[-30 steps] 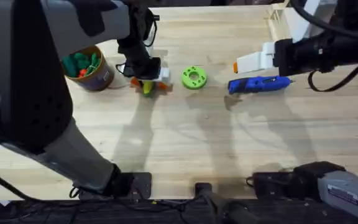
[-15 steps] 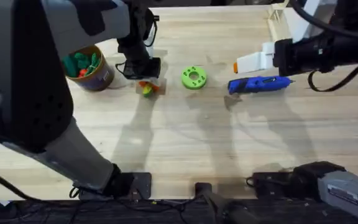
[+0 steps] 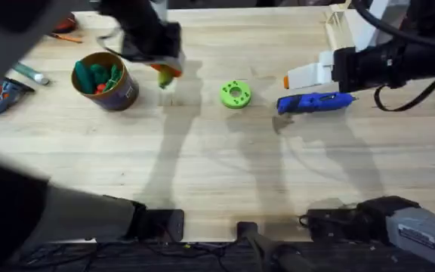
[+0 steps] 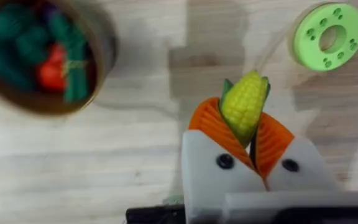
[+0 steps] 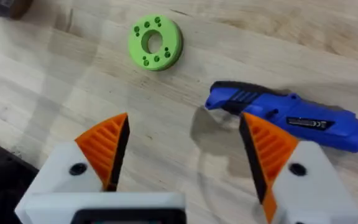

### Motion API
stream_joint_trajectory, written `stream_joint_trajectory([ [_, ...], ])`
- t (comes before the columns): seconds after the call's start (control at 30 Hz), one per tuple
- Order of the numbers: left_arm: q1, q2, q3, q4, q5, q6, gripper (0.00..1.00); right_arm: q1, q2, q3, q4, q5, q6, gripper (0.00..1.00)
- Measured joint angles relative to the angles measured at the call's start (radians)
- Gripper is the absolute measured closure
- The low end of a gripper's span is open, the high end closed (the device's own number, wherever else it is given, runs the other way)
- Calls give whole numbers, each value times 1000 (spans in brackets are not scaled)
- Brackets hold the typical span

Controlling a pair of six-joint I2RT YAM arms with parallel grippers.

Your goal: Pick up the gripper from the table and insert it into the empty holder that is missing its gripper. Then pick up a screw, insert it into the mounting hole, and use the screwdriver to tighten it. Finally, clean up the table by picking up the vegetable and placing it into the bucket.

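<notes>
The surface [image 3: 225,159] carries the bucket [image 3: 106,81], already holding green and orange toy vegetables, at its far left. The screwdriver [image 3: 314,102] lies flat beside the green disc [image 3: 236,94], set aside. The right claw [image 5: 182,155] hangs released just above it, idle. The left claw [image 4: 247,146] is clenched on the vegetable [image 4: 243,106], lifted off the wood just beside the bucket, presumably for dropping it in.

Light: bright, even, from above — no glare on the pale table [image 3: 225,159].
Shadows: soft grey streaks across the wood; a blocky patch beside the vegetable [image 4: 245,106].
Blur: left arm [image 3: 29,181] smeared dark overhead; bucket [image 4: 101,46] out of focus.
</notes>
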Motion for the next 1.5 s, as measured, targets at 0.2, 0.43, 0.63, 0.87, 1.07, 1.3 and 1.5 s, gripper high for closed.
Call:
stream_joint_trajectory([
  [0.2, 115, -178, 5, -87, -34, 1, 968, 0, 0, 0, 0, 0, 0, 9],
  [0.43, 313, -218, 5, -63, -56, 66, 968, 0, 0, 0, 0, 0, 0, 9],
  [0.63, 388, -167, 5, 32, -62, 111, 968, 0, 0, 0, 0, 0, 0, 9],
  [0.87, 455, -49, 5, 96, -79, 129, 968, 0, 0, 0, 0, 0, 0, 9],
  [1.07, 468, 28, 0, 126, -84, 132, 968, 0, 0, 0, 0, 0, 0, 9],
  [1.3, 467, 30, -97, 246, -108, 132, 968, 0, 0, 0, 0, 0, 0, 9],
  [1.5, 467, 31, -143, 317, -109, 132, 968, 0, 0, 0, 0, 0, 0, 9],
])
